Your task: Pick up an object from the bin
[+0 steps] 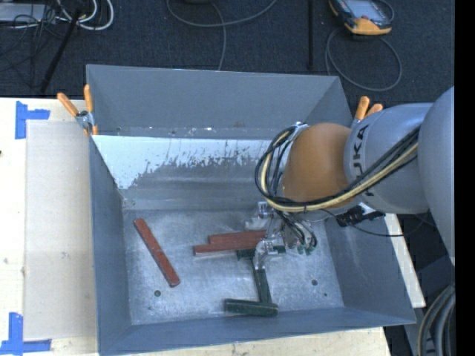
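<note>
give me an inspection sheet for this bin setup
surface: grey bin, floor scuffed
job's things: brown stick lying at left; brown bars side by side mid-floor; dark T-shaped tool near the front wall
clutter: nothing seen
grippers: pincer low over the bars' right end, by the tool's handle
cables: bundle looped round the wrist cover; leads behind the bin
surroundings: dark ground with an orange-edged device

A grey arm [404, 162] marked KUKA is capped by an orange cover [315, 162]. Black and yellow cables [269, 170] are looped around it; the gripper [262, 258] seems silvery.
</note>
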Action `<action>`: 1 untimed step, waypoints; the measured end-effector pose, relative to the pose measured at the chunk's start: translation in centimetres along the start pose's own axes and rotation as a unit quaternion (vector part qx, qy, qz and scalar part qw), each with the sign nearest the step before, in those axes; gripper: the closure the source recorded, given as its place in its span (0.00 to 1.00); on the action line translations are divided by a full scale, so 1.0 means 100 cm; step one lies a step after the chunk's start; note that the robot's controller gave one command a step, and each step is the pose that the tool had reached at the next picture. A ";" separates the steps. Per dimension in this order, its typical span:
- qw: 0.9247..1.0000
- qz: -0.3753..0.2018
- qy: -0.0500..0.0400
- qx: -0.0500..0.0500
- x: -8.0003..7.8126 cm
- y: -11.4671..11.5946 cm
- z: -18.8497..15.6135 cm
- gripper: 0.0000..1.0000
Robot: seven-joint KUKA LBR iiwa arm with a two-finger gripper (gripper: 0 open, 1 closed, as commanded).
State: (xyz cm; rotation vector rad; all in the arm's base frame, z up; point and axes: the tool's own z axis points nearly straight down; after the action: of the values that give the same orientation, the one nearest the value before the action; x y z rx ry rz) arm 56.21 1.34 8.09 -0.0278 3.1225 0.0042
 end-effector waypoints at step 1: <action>1.000 0.000 0.000 0.000 0.000 0.000 0.000 1.00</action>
State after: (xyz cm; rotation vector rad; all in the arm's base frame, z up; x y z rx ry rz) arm 56.21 1.34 8.09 -0.0278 3.1225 0.0042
